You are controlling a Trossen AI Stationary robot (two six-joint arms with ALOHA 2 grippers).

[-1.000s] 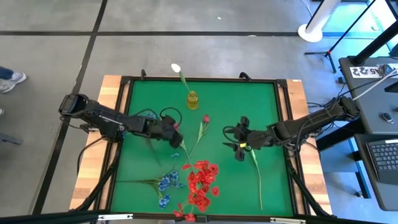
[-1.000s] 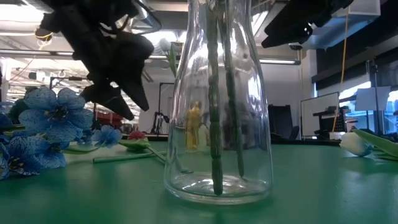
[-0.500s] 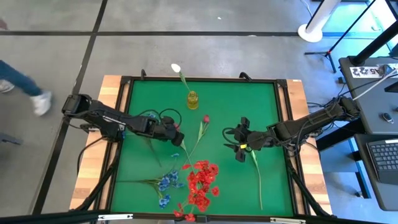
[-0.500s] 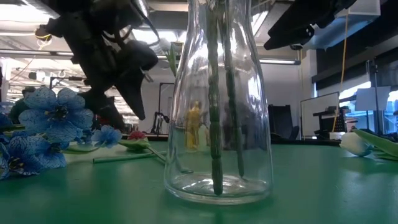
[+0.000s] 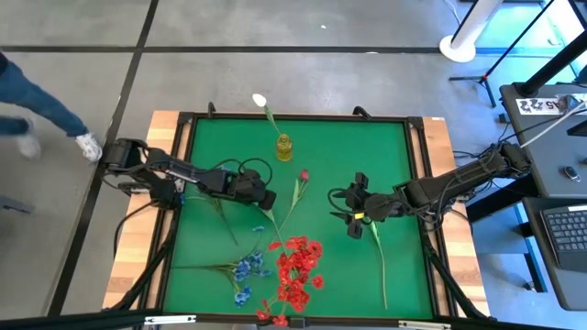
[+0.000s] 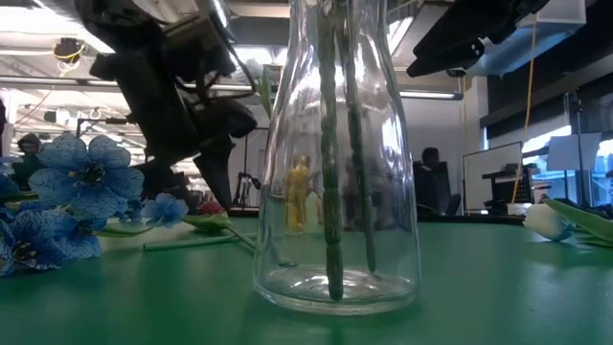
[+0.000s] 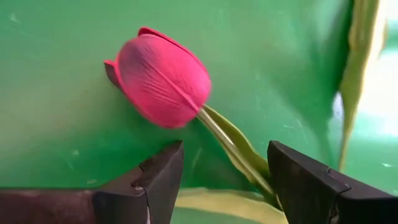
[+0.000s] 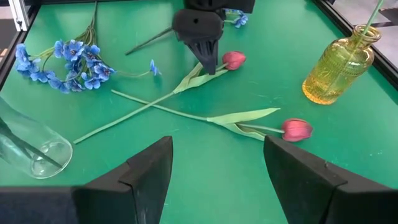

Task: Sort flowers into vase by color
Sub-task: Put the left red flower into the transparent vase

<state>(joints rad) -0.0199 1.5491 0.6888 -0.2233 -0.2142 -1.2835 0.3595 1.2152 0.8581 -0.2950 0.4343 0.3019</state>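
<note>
My left gripper [image 7: 224, 155] is open and points down at a red tulip bud [image 7: 163, 81] lying on the green mat. Its fingers stand on either side of the stem [image 7: 231, 142] just behind the bud, touching nothing; the right wrist view shows the left gripper [image 8: 210, 63] beside that bud [image 8: 233, 60]. A second red tulip [image 5: 304, 174] lies with its stem crossing the first. My right gripper [image 5: 351, 216] is open and hovers over the mat's right half, above a long green stem [image 5: 378, 261]. Red clusters [image 5: 298, 266] and blue clusters [image 5: 246, 270] sit near the near edge.
A yellow glass vase [image 5: 284, 147] holding a white flower [image 5: 260, 99] stands near the far edge. A clear glass vase [image 6: 335, 192] with green stems in it stands close to the near edge. A white bud [image 6: 551, 222] lies on the mat. A person walks on the floor beyond the table's left.
My left gripper has moved a little toward the table's right edge and lower, coming down over the red tulip near its bud. My right gripper has kept still. The flowers lie as before.
</note>
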